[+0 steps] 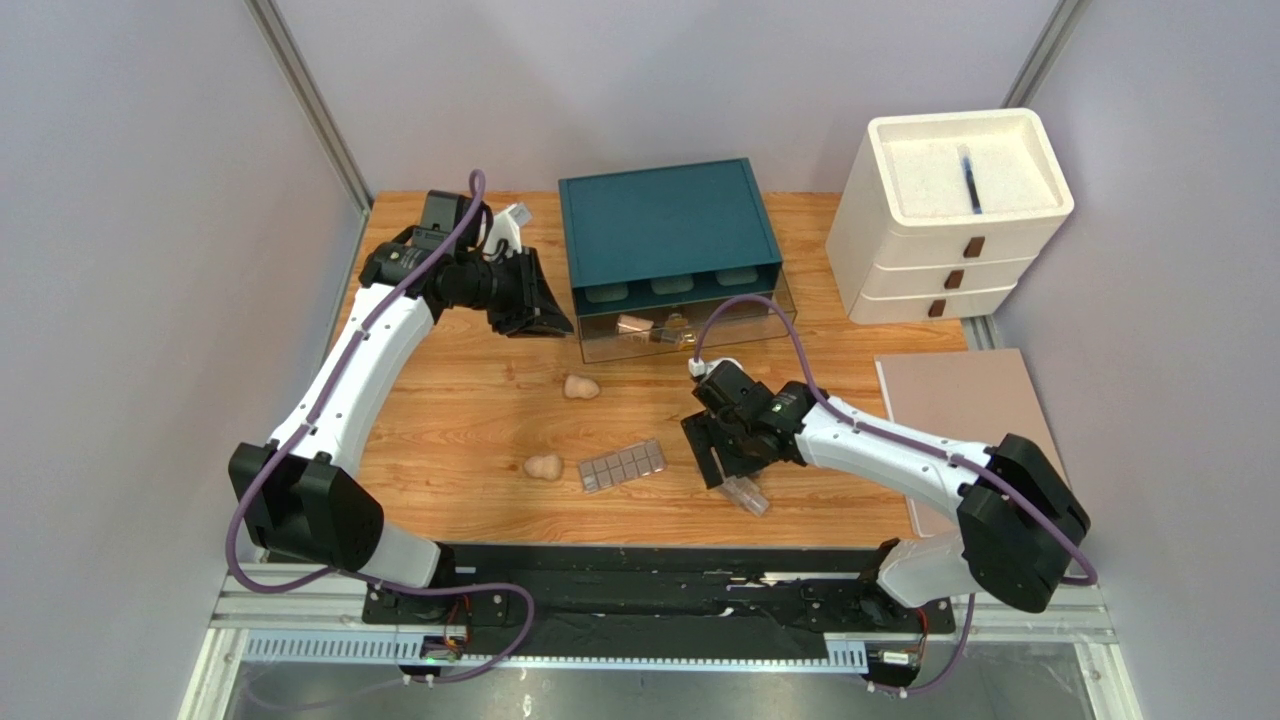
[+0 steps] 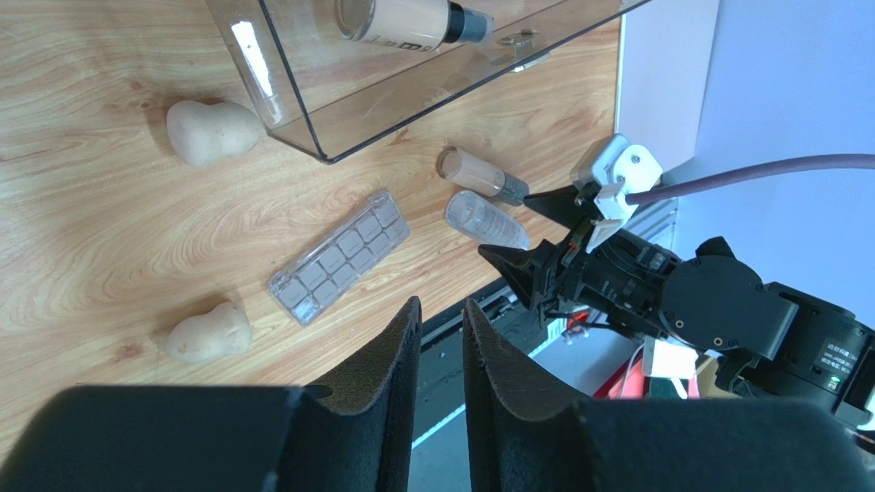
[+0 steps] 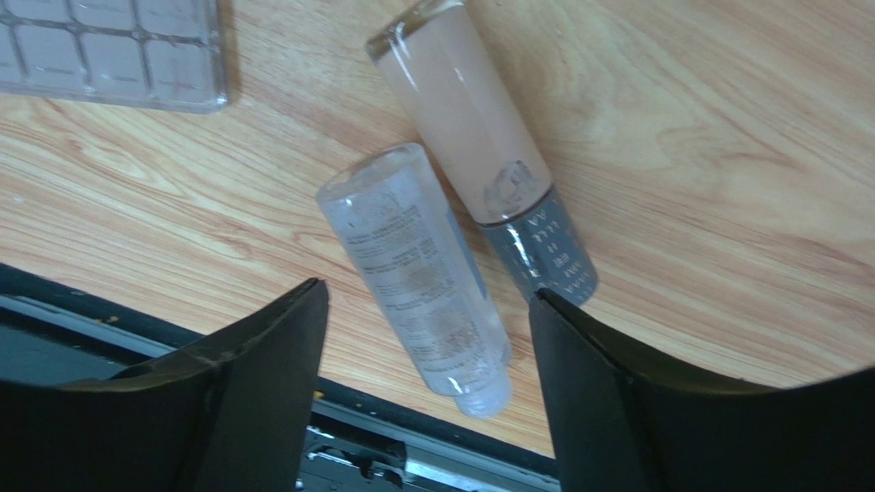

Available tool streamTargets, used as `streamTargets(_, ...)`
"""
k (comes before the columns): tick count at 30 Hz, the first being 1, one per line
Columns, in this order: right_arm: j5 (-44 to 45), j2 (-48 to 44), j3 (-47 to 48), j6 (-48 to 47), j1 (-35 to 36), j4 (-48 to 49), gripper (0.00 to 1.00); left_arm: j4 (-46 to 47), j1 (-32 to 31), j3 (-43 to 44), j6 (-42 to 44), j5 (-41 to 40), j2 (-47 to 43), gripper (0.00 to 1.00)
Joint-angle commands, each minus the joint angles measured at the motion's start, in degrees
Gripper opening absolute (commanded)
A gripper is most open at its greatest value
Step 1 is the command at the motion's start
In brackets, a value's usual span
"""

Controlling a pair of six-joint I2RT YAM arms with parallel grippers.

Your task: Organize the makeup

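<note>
Two beige sponges [image 1: 582,387] [image 1: 544,468] and the gridded palette [image 1: 622,467] lie on the wooden table. A clear tube [image 3: 416,267] and a tan tube with a dark cap [image 3: 483,154] lie side by side near the front edge. My right gripper [image 3: 429,295] hovers open just above them, and the clear tube shows between its fingers. A third tan tube [image 2: 411,18] rests inside the clear pulled-out drawer [image 1: 684,338]. My left gripper [image 1: 534,308] is raised left of that drawer, its jaws almost together and holding nothing.
The teal drawer box [image 1: 669,225] stands at the back centre and the white drawer unit [image 1: 947,210] at the back right. A brown flat board [image 1: 969,405] lies to the right. A black rail [image 1: 646,563] runs along the front edge.
</note>
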Motion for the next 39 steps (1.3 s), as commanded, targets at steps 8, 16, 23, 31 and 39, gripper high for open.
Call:
streamTargets(8,-6.7,4.0,-3.8,3.9,1.0,8.2,0.67,1.7,-0.2,-2.1,1.4,0.2,-1.5,0.27)
streamTargets(16,-8.2,9.6,-2.6,4.3,3.5,8.3,0.16,1.8,-0.2,-2.5,1.4,0.3,-1.7,0.28)
streamTargets(23,-2.6,4.9,7.7,-1.5,7.4,2.4,0.0,1.9,-0.2,-2.8,1.6,0.3,-1.7,0.28)
streamTargets(31,8.6,3.9,27.3,-14.5,3.9,-0.6,0.0,2.1,-0.2,-3.6,2.1,0.2,-0.8,0.28)
streamTargets(39,8.2,17.3,44.4,-25.3,-5.8,-0.1,0.02,2.3,-0.2,-3.9,2.2,0.6,0.3,0.28)
